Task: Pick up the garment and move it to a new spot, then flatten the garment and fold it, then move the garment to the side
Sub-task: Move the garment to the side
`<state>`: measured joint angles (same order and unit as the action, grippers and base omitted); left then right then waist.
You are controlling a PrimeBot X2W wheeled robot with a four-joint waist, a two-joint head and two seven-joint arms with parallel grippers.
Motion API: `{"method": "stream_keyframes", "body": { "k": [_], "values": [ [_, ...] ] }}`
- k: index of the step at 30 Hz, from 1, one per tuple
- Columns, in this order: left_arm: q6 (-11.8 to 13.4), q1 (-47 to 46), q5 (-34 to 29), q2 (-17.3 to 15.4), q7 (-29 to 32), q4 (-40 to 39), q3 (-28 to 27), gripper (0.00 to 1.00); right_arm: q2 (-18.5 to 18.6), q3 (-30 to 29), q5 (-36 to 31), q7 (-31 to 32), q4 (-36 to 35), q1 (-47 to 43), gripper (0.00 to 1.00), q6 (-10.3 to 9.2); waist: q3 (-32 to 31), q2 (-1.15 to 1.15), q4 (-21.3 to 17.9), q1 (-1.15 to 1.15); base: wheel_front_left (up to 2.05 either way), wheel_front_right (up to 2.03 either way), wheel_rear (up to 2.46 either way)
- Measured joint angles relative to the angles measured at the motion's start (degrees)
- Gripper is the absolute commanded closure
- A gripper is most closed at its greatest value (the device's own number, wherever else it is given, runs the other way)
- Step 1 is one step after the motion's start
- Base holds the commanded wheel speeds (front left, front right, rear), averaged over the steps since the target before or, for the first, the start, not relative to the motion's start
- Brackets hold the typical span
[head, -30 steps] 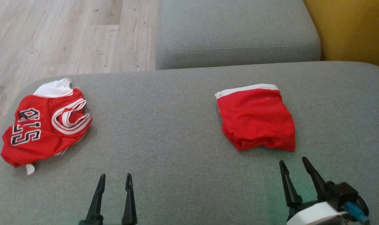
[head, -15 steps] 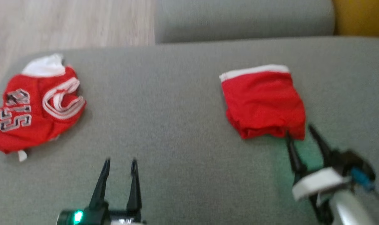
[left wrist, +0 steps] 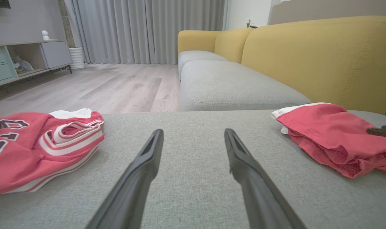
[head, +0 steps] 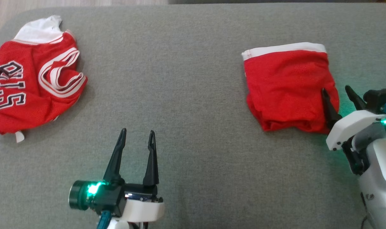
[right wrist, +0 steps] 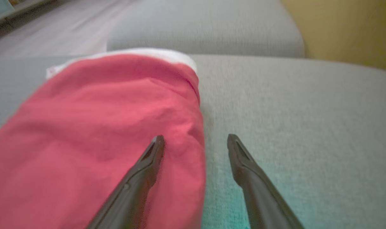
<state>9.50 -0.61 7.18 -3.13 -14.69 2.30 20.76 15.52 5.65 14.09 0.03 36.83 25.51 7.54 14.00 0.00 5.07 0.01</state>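
folded red garment (head: 285, 86) lies on the right part of the grey cushion (head: 180, 95), a rough rectangle. white waistband strip runs along its far edge, and the near edge is bunched in soft layered folds. plain red fabric with light wrinkles on top, no print visible.

right gripper (head: 335, 89) has its jaws spread wide and nothing in them. it straddles the garment's right edge: in the right wrist view one finger is over the red fabric (right wrist: 100, 127) and the other over bare cushion. can't tell if the fingers touch the cloth.

left gripper (head: 138, 131) is also released and empty, over bare cushion near the front middle, well apart from both cloths.

red jersey (head: 27, 86) sits crumpled at the far left of the cushion, with white-striped trim, a white patch at its far end and dark outlined lettering.
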Motion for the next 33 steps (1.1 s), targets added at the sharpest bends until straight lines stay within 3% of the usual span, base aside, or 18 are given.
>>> {"method": "stream_keyframes", "body": {
  "k": [2, 3, 4, 5, 6, 12, 20, 25, 31, 32, 33],
  "values": [
    [0.13, -0.46, 0.01, -0.01, 0.0, -0.02, 0.19, 0.0, 0.4, 0.43, 1.16, 2.1, 1.67, 0.53, 0.0, 0.0, 0.51, 0.0, 0.42, 0.0, 0.0, 0.0, 0.0],
    [0.18, -0.57, 0.08, -0.01, 0.0, -0.04, 0.33, 0.0, 0.45, 1.18, 2.63, 3.05, 2.3, 0.74, 0.22, 0.0, 0.75, 0.0, 0.56, 0.0, 0.0, 0.0, 0.0],
    [0.46, -0.59, 0.4, 0.0, -0.01, -0.09, 0.52, 0.0, 0.41, 2.09, 4.36, 4.04, 2.66, 0.86, 0.22, 0.0, 0.97, 0.0, 0.64, 0.0, 0.0, 0.0, 0.0],
    [0.66, -0.58, 0.57, 0.0, -0.01, -0.1, 0.66, 0.0, 0.38, 3.14, 6.06, 4.76, 2.69, 0.98, 0.57, 0.0, 1.2, 0.0, 0.66, 0.0, 0.0, 0.0, 0.0],
    [0.67, -0.59, 0.57, -0.01, 0.0, -0.14, 0.73, 0.0, 0.46, 3.97, 7.42, 5.05, 2.58, 1.21, 1.0, 0.0, 1.4, 0.0, 0.62, -0.01, 0.0, 0.0, 0.0],
    [1.1, -1.6, 0.56, 0.0, -0.01, -0.87, 0.87, 0.0, 3.81, 6.92, 9.53, 4.43, 0.87, 3.66, 1.0, 0.0, 3.1, 0.0, -1.04, -0.01, 0.0, 0.0, 0.0],
    [-0.02, -6.49, -1.48, 0.01, -0.01, -1.54, 0.6, 0.0, 15.41, 7.43, 10.01, 4.79, -2.58, 7.96, 1.0, 0.0, 7.86, 0.0, -6.24, 0.0, 0.0, 0.0, 0.0],
    [-1.37, -11.5, -3.38, 0.02, -0.01, -1.35, -0.11, 0.0, 21.83, 4.85, 10.6, 4.22, -2.53, 9.82, 1.0, 0.0, 12.08, 0.0, -9.22, 0.0, 0.0, 0.0, 0.0],
    [-2.46, -15.25, -4.31, 0.01, -0.01, -0.67, -0.45, 0.0, 24.93, 1.04, 8.7, 1.88, 0.51, 12.78, 1.0, 0.0, 16.4, 0.0, -11.85, 0.0, 0.0, 0.0, 0.0],
    [-2.46, -15.51, -4.32, 0.01, -0.01, -0.57, -0.46, 0.0, 24.93, 0.4, 8.18, 1.36, 1.15, 13.04, 0.85, 0.0, 16.9, 0.0, -12.15, 0.0, 0.0, 0.0, 0.0],
    [-2.46, -15.65, -4.39, 0.01, -0.01, -0.57, -0.46, 0.0, 24.93, -0.18, 7.27, 0.9, 1.85, 13.29, 0.63, 0.0, 17.31, 0.0, -12.42, 0.0, 0.0, 0.0, 0.0]
  ]
}}
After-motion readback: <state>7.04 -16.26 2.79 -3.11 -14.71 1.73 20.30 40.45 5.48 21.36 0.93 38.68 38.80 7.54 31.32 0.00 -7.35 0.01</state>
